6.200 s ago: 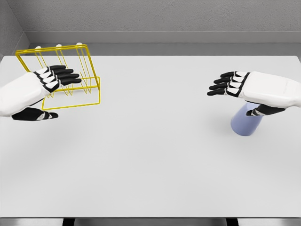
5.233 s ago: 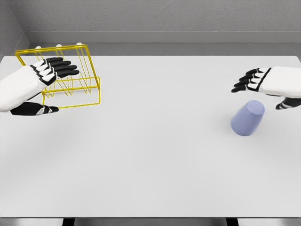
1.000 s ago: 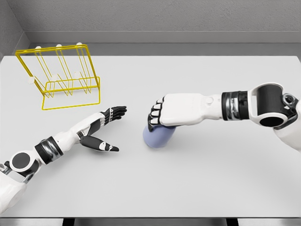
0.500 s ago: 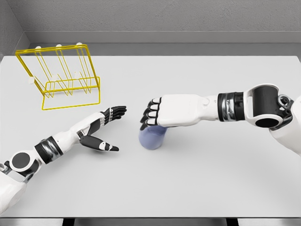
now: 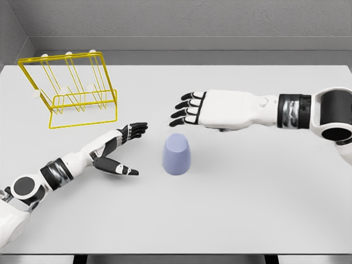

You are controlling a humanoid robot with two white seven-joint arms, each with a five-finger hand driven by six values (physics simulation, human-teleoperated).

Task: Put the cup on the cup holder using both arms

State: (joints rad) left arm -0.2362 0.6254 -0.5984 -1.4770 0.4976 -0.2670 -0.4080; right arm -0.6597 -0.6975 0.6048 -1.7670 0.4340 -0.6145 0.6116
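Note:
A pale blue cup [image 5: 176, 154] stands upside down near the middle of the white table [image 5: 220, 209], held by neither hand. My right hand [image 5: 190, 108] hovers just above and behind it, fingers spread and empty. To the cup's left my left hand [image 5: 125, 148] reaches toward it, open, with the thumb low and the fingers pointing right, a short gap away. The yellow wire cup holder [image 5: 70, 88] with white-tipped pegs stands at the table's far left.
A grey wall [image 5: 181, 22] runs behind the table's far edge. The table's front edge [image 5: 176, 254] lies close to the bottom of the picture.
My right hand carried the cup from the right side to the middle, set it down and has let go, lifting up and back. My left arm has held its reach beside the cup.

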